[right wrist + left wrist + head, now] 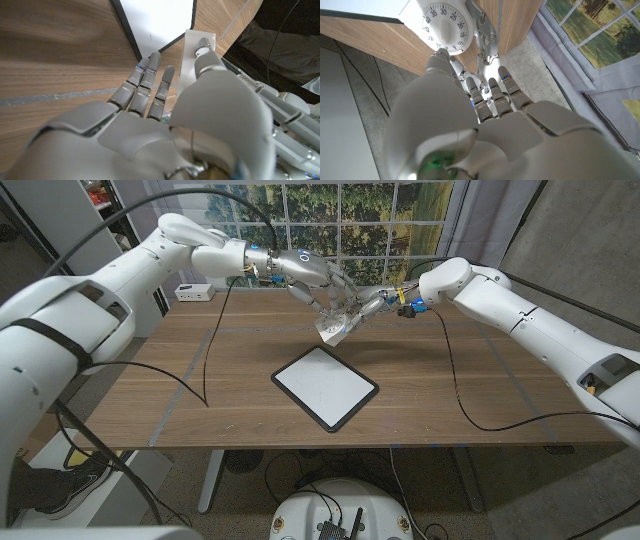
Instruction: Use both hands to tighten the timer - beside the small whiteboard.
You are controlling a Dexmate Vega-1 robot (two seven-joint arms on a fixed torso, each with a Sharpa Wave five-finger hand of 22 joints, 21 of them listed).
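Observation:
The white timer hangs tilted above the table, just behind the far corner of the small whiteboard. My left hand is letting go of it from above and behind. In the left wrist view the thumb of my left hand reaches the rim of the numbered dial. My right hand comes in from the right and pinches the timer. Its thumb presses on the timer's white body while its fingers stretch along the other side. The whiteboard lies on the table below.
A white box sits at the table's back left edge. Black cables trail over the wooden table on the left and the right. A window backdrop stands behind the table.

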